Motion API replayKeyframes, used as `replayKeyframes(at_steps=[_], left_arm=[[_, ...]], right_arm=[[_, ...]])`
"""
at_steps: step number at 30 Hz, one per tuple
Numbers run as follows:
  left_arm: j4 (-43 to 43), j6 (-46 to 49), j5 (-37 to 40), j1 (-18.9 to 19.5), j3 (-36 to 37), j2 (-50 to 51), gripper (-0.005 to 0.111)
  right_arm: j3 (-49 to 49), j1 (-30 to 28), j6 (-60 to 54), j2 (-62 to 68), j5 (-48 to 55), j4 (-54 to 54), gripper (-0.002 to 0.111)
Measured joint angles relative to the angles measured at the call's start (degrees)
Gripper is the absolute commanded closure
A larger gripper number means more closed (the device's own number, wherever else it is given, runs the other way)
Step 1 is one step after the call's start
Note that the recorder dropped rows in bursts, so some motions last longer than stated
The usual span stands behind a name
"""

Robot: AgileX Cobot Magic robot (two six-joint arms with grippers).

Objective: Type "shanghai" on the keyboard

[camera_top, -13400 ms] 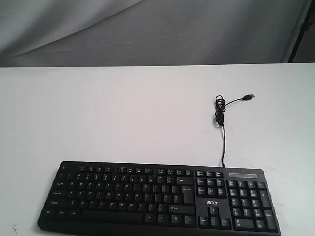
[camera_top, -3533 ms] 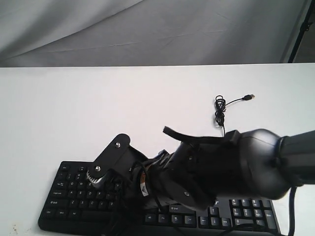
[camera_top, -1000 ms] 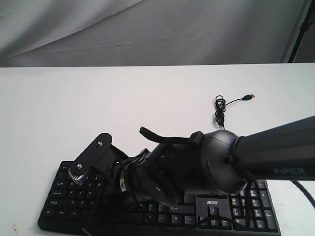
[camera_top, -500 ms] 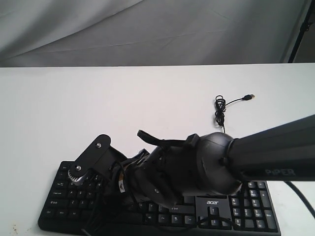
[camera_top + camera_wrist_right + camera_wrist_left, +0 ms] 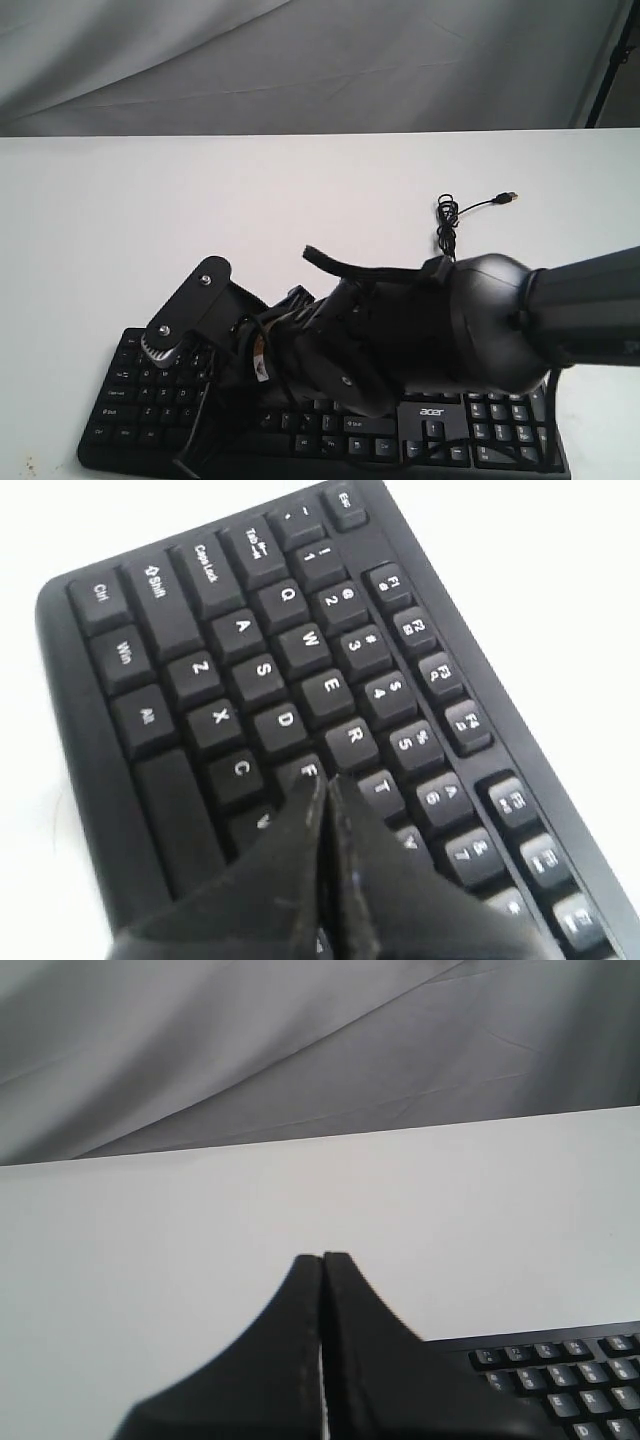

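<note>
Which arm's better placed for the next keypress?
Right: the right gripper, shut, hangs over the keyboard near its F key; the left gripper, also shut, is over the table beside it.

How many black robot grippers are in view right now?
2. The black left gripper is shut above the white table near the wide black keyboard; the black right gripper is shut over its F key.

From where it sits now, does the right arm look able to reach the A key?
Probably yes: the right gripper, fingers shut, hovers at about the F key, and the A key lies uncovered further along the same row, with nothing between them.
</note>
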Motion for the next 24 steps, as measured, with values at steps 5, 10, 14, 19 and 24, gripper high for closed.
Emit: replayKeyframes(at_steps=[5, 10, 14, 19, 24], left_arm=[[0.0, 0.0, 0.0, 0.0, 0.0, 0.0, 0.107], [0.0, 0.0, 0.0, 0.0, 0.0, 0.0, 0.107], [0.0, 0.0, 0.0, 0.0, 0.0, 0.0, 0.107], [0.0, 0.0, 0.0, 0.0, 0.0, 0.0, 0.107], [0.0, 0.0, 0.0, 0.0, 0.0, 0.0, 0.107]], right_arm=[[2.92, -0.47, -0.1, -0.68, 0.12, -1.64, 0.108], [3.81, -0.47, -0.23, -0.68, -1.43, -1.95, 0.108], [3.84, -0.47, -1.33, -0.68, -2.15, -1.95, 0.108], [3.94, -0.47, -1.55, -0.68, -3.02, -1.95, 0.108], [3.94, -0.47, -1.55, -0.21, -4.4, -1.95, 0.108]])
